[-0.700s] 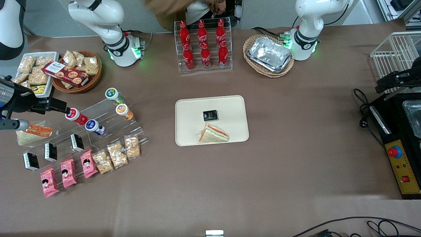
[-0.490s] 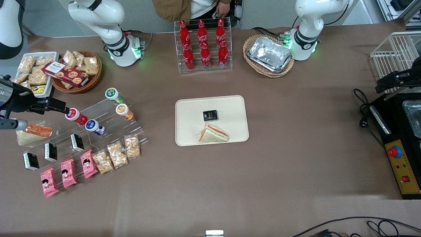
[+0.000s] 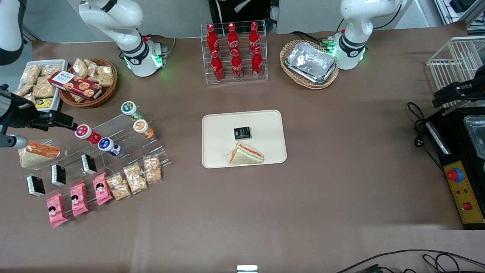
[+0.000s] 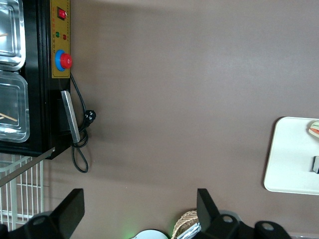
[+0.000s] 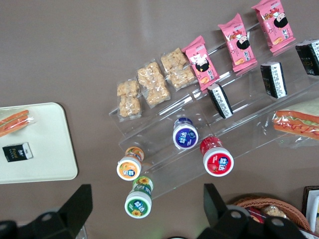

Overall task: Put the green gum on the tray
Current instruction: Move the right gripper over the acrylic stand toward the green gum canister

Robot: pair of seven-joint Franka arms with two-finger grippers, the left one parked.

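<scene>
The tray lies on the counter at the centre of the front frame. On the tray sit a small box and, nearer the camera, a sandwich. Toward the working arm's end stands a stepped rack. The green gum is on its highest step, and a second bottle is just beside it, nearer the camera. The gripper is at the frame's edge by the rack's outer end, jaws spread, well apart from the gum.
</scene>
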